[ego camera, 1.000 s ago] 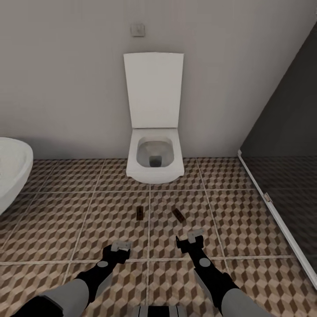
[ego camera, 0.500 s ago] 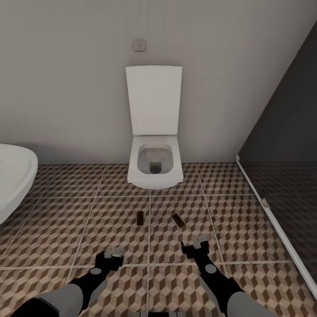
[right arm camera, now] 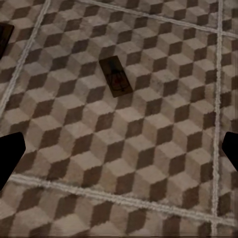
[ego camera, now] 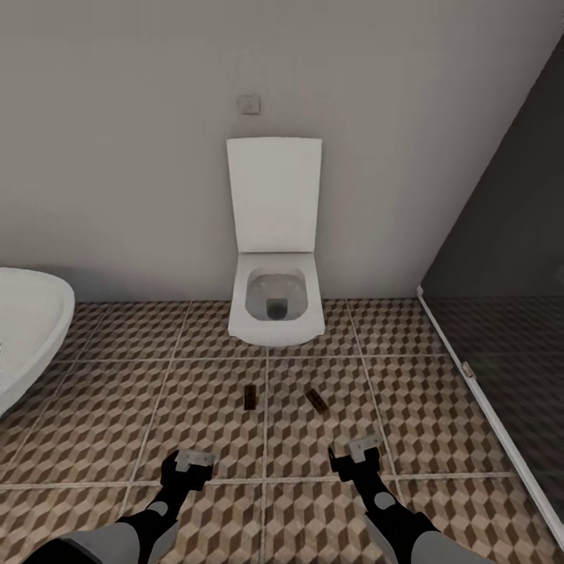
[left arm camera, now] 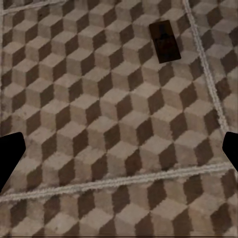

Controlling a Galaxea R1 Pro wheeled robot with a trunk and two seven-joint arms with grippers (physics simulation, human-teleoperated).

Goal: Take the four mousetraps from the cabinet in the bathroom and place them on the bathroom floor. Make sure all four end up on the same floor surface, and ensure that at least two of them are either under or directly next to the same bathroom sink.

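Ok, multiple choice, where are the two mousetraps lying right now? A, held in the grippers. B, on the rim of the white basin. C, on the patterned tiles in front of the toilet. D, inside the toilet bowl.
C: both mousetraps lie flat on the bathroom floor between the toilet and the open, empty left gripper and right gripper.

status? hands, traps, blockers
Left hand and right hand open, empty. Two mousetraps flat on bathroom floor, before toilet. No blockers visible.
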